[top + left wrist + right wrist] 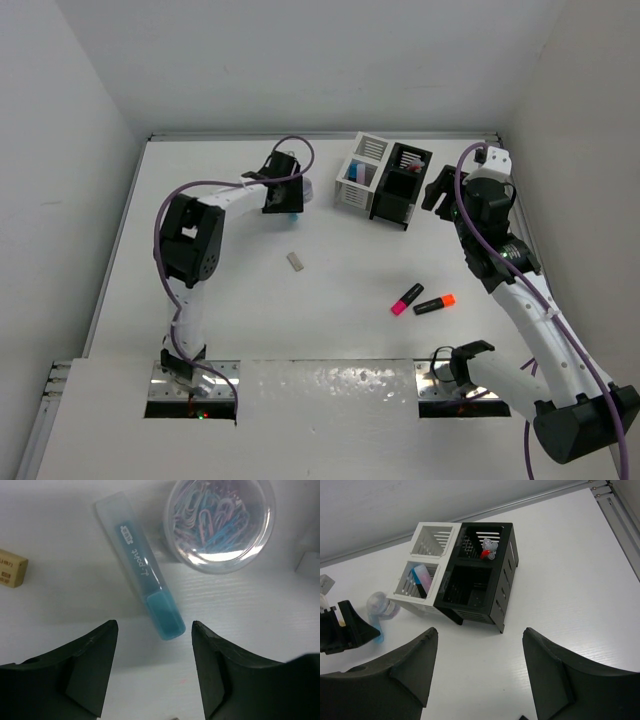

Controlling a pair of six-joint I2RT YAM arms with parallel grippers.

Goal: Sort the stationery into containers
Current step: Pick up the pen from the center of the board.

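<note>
Left wrist: left claw point(154, 630) spread wide, empty, over blue highlighter point(140, 565); eraser point(11, 568) cropped; right claw point(480, 632) likewise.

Bins: your white bin point(361, 171) and black bin point(402, 183) stand joined and upright at the table's far side.
Blue stick point(142, 570): lies flat, just beside your round clip tub point(220, 522).
Highlighters: your pink highlighter point(407, 299) and orange highlighter point(435, 304) lie close together.

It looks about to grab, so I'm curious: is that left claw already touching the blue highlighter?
Apart. In the left wrist view, white table shows between the blue highlighter and each finger of the open left gripper.
</note>
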